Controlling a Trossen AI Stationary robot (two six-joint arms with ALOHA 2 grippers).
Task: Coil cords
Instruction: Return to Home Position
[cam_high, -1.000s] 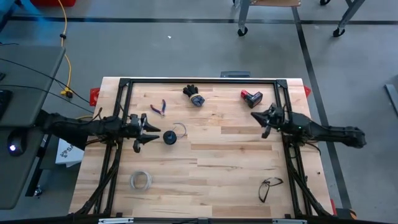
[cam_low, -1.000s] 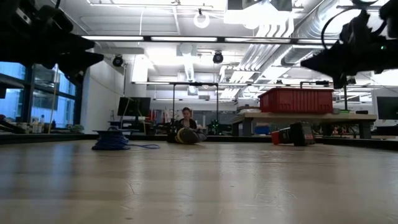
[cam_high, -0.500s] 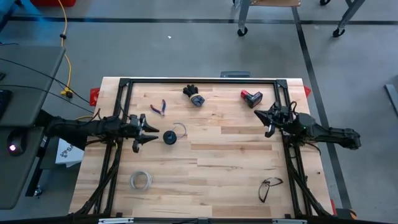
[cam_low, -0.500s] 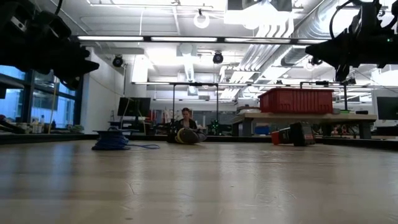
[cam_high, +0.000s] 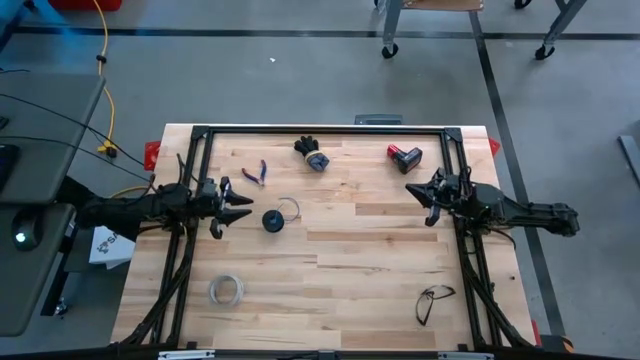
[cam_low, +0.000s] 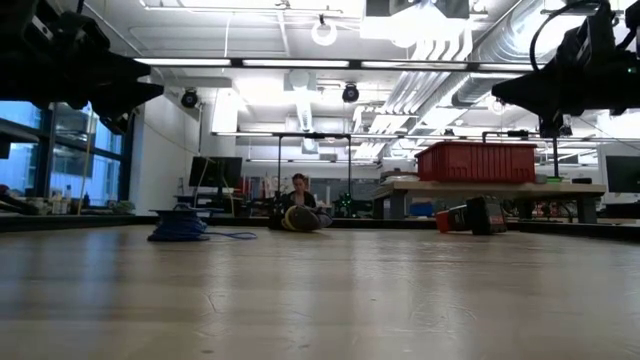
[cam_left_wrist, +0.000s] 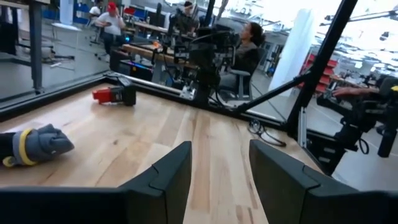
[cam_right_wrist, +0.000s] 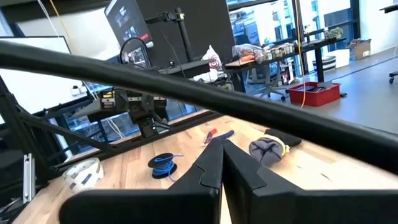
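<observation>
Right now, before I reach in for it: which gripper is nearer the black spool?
Left. The left gripper is high above the table, short of the black spool on its left, not touching it; the right gripper is far off on the spool's opposite side.

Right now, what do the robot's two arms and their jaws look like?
The left arm and right arm are slim, matt black limbs built from jointed segments, bulkier at the wrist. Each ends in jaws made of two flat, angular dark fingers with bevelled edges. No markings can be read on them.
</observation>
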